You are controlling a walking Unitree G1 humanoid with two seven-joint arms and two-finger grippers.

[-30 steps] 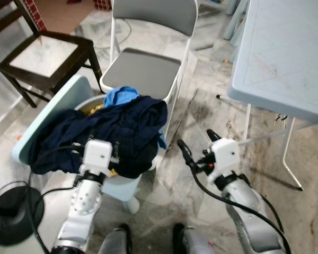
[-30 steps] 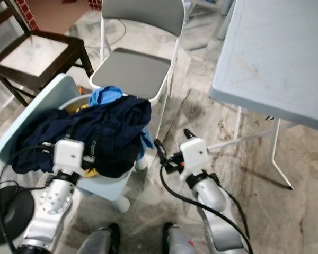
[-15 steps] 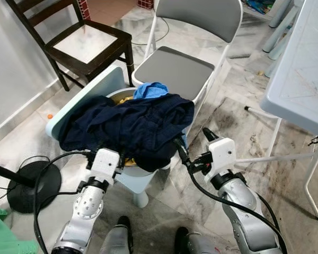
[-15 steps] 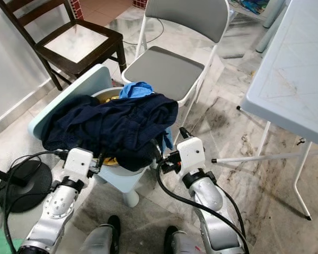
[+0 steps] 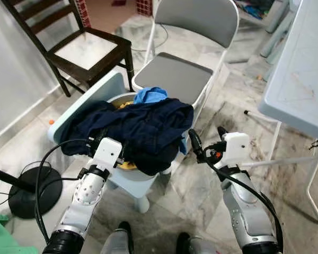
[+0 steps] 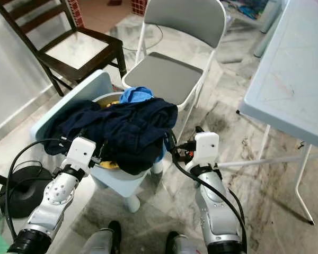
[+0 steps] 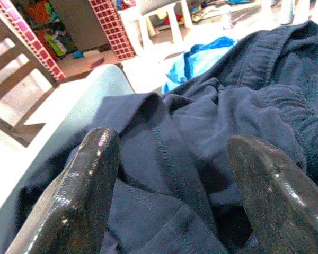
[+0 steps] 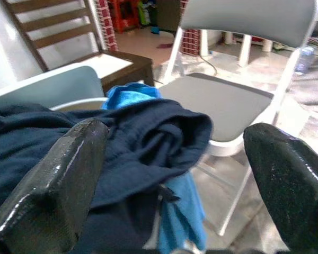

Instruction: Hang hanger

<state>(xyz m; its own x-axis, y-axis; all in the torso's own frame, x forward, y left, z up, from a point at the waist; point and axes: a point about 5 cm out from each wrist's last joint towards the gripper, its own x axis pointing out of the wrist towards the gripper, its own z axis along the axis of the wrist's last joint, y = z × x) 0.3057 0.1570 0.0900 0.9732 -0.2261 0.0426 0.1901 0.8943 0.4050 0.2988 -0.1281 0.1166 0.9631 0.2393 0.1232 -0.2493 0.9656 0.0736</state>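
Over the laundry bin (image 5: 128,179), your spread-fingered left gripper (image 7: 169,174) has closed in on the navy garment (image 5: 138,129) and your right gripper (image 5: 206,143), also spread, has swung beside it, both empty, with no hanger visible yet.

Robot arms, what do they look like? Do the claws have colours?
Both arms are shiny silver tubes. Each wrist carries a white boxy block, with thick black cables looping off it. The left claw and right claw each have two long black fingers. The right wrist shows a small orange-red spot.
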